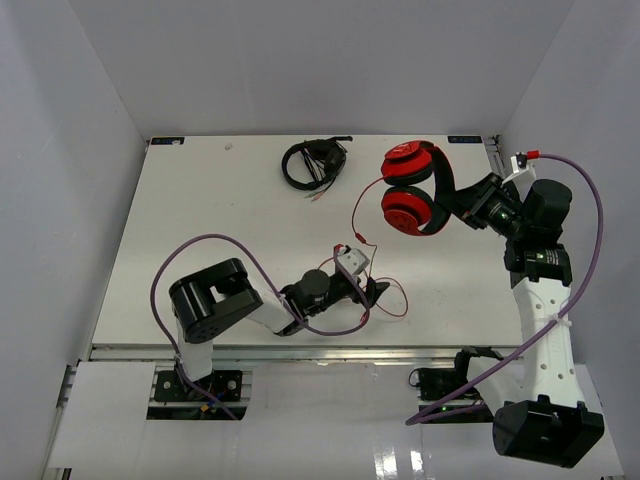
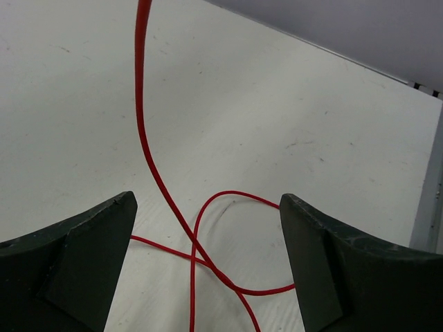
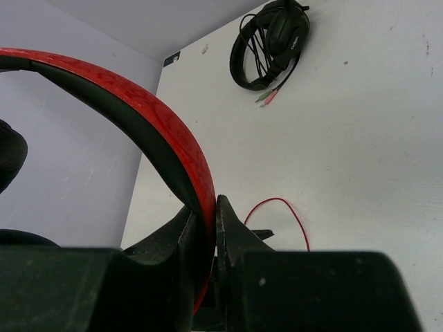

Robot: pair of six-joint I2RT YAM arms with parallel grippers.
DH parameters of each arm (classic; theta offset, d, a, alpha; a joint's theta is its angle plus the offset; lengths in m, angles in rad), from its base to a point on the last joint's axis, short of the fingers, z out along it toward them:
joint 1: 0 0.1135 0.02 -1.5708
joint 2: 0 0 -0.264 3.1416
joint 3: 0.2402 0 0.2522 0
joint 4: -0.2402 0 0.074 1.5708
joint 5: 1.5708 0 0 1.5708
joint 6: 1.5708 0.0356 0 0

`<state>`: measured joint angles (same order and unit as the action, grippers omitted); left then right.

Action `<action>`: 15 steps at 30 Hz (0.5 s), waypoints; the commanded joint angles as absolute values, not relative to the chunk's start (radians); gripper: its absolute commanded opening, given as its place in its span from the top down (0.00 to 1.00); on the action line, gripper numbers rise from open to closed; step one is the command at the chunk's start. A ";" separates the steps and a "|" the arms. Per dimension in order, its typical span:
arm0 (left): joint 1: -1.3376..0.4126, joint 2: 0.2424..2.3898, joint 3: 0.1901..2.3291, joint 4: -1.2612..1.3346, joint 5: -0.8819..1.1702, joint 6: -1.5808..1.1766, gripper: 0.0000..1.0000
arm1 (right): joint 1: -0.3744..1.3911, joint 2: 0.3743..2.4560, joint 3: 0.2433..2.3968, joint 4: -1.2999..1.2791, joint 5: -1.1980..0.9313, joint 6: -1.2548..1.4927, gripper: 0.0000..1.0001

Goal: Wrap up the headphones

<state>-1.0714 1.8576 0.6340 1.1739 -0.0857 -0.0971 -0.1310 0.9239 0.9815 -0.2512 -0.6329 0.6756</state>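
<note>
The red headphones (image 1: pixel 410 188) are at the back right of the table, held up by my right gripper (image 1: pixel 462 210), which is shut on their headband (image 3: pixel 173 149). Their thin red cable (image 1: pixel 368 245) runs from the ear cups down to the table's middle and loops near my left gripper (image 1: pixel 375 290). In the left wrist view the cable (image 2: pixel 149 155) crosses itself on the table between the two spread fingers. My left gripper (image 2: pixel 208 235) is open and holds nothing.
Black headphones (image 1: pixel 313 162) with a bundled cable lie at the back middle, also seen in the right wrist view (image 3: pixel 271 43). White walls enclose the table on three sides. The table's right edge (image 2: pixel 426 207) is well away from the left gripper.
</note>
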 commanded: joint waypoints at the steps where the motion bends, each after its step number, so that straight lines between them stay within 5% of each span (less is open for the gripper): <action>1: -1.050 1.879 0.682 1.119 -0.146 -0.122 0.09 | -0.137 0.890 0.976 -0.169 -0.676 0.721 0.92; 9: -1.035 1.898 0.701 1.090 -0.061 -0.178 0.41 | -0.137 0.884 0.951 -0.156 -0.687 0.735 0.92; 15: -1.035 1.888 0.726 1.051 0.046 -0.210 0.81 | -0.137 0.878 0.962 -0.181 -0.679 0.715 0.92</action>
